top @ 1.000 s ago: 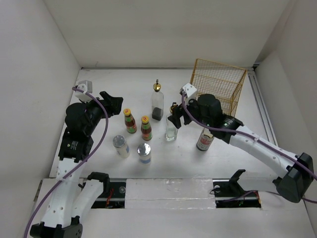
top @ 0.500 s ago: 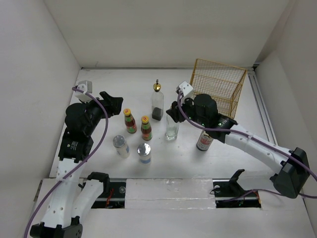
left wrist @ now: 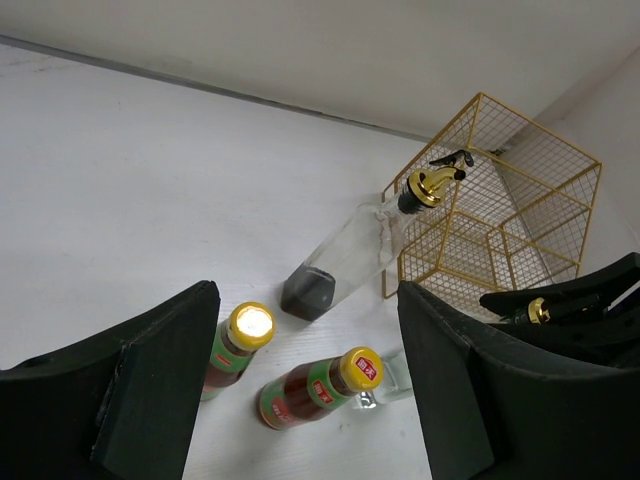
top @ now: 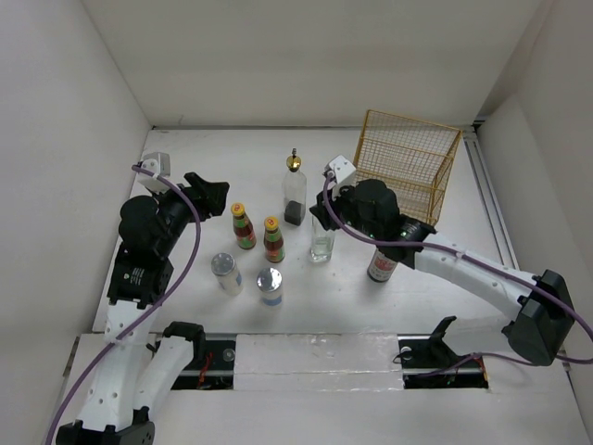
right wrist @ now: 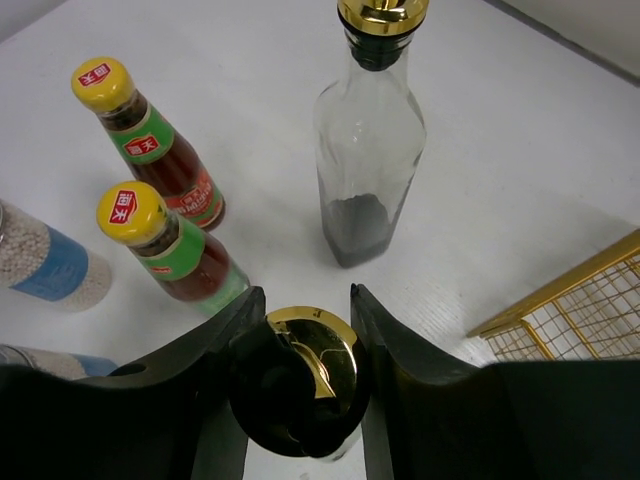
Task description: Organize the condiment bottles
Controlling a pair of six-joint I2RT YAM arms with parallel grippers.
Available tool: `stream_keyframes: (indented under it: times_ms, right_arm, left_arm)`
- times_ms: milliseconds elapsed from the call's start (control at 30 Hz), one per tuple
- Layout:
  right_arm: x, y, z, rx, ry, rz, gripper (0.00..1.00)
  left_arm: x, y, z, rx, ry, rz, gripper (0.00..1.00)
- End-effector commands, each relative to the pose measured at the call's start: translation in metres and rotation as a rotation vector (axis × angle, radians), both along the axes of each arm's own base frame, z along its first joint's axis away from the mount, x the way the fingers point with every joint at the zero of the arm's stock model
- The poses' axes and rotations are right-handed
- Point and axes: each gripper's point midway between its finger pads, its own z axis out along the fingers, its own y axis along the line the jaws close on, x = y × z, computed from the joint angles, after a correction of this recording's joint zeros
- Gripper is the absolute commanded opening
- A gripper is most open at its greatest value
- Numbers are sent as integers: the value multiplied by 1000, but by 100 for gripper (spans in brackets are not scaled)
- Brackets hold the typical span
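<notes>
Right fingers: closed on the gold spout cap of a clear cruet, one finger on each side of the cap and both touching it. The cruet stands upright on the tabletop, directly under the wrist.

Beyond these fingers, a second cruet stands upright and apart from them, with a little dark liquid at its base. Two red-sauce bottles with yellow-orange caps stand to one side of the fingers, near each other and untouched. The nearer of the two is just beside the held cruet. A jar with a blue label shows at the edge of the wrist view. A corner of the yellow wire basket lies on the opposite side.

Left fingers: spread wide, with nothing between them. They are held above the tabletop and touch nothing. The red-sauce bottles and the second cruet lie ahead of them.

Overhead view: two silver-lidded jars stand well short of both sets of fingers. A red-and-white-labelled bottle stands under the right forearm, behind the right fingers.
</notes>
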Motion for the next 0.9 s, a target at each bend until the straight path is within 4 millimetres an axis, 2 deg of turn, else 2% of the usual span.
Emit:
stream_keyframes:
  times_ms: [0,33,67,100,200,300,333,400,433,467,533,567,633,667,733,767,833,867]
  right_arm:
    - [4,3,15,34,-54,-20,42]
    - [4,3,15,24,-63,-29,30]
    - [6,2,11,13,-59,-42,10]
    - [5,3,11,10,-62,-48,0]
    - [5,0,15,11,-76,-79,0]
    - [3,-4,48,65,-119,-81,0]
    - [0,-7,83,117,-173,-81,0]
    - [0,-17,114,142,-218,-110,0]
    - [0,-22,149,169,-269,-128,0]
    - [2,-29,166,171,-290,-159,0]
    - [4,-35,186,160,-308,-184,0]
    - [9,-38,210,187,-342,-198,0]
    - [21,-51,226,193,-358,-251,0]
    - [26,-57,243,217,-380,-271,0]
    - [35,-65,259,235,-405,-286,0]
    - [45,-79,267,239,-422,-324,0]
    - [58,-93,288,252,-461,-362,0]
    - [73,-111,295,250,-481,-412,0]
  left_arm:
    - [1,0,12,1,-53,-3,68]
    - [1,0,12,1,-53,-3,68]
    - [1,0,12,1,-53,-3,68]
    - [1,0,12,1,-53,-3,68]
    - [1,0,12,1,-53,-3,68]
    - [1,0,7,3,-44,-3,68]
    - [1,0,7,3,-44,-3,68]
    - [1,0,7,3,-44,-3,68]
    - [1,0,7,3,-44,-3,68]
    - [1,0,7,3,-44,-3,68]
    - [-1,0,10,1,-53,-3,68]
    - [-1,0,10,1,-53,-3,68]
    - [-1,0,10,1,-53,-3,68]
    - [-1,0,10,1,-53,-3,68]
    - [-1,0,10,1,-53,-3,68]
    - [-1,0,10,1,-53,-3,68]
    - [-1,0,10,1,-53,-3,68]
    - [-3,1,12,0,-62,-3,68]
